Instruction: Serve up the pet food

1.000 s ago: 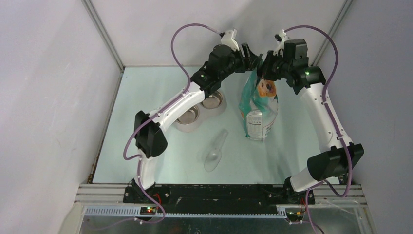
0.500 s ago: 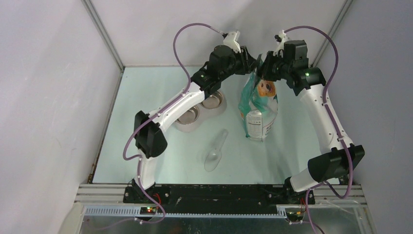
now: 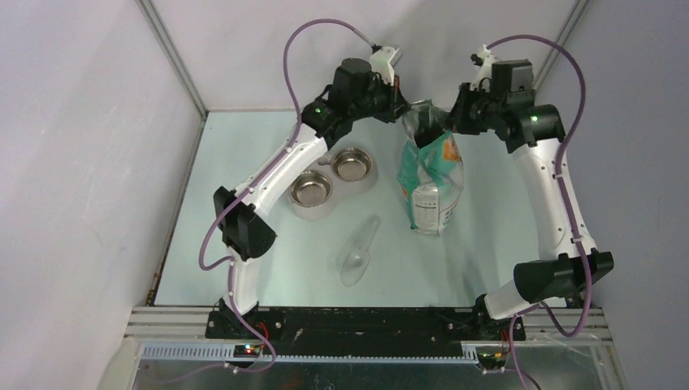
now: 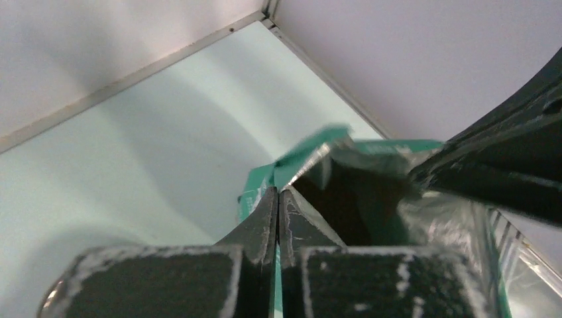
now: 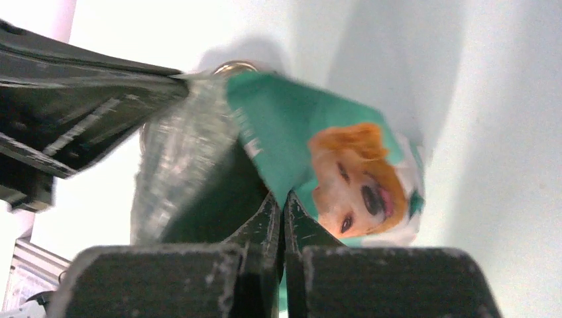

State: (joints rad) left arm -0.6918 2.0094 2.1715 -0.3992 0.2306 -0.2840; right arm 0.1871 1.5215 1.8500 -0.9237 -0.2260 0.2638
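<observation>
The teal-green and white bag (image 3: 431,175) stands upright at the back middle of the table, its mouth pulled open between my two grippers. My left gripper (image 3: 404,110) is shut on the left rim of the bag (image 4: 311,156), the edge pinched at its tips (image 4: 279,193). My right gripper (image 3: 449,122) is shut on the right rim, next to the printed dog face on the bag (image 5: 351,172); its jaws (image 5: 282,199) clamp the teal edge. The inside of the bag looks dark, and the pet food is hidden.
Two steel bowls (image 3: 313,188) (image 3: 353,165) sit in a white holder left of the bag. A clear plastic scoop (image 3: 360,250) lies on the table in front of the bag. Grey walls close in the back and both sides.
My left gripper has shut on the bag's left rim. Both wrists have drawn apart, spreading the bag's mouth. The left arm has swung back, uncovering the bowls.
</observation>
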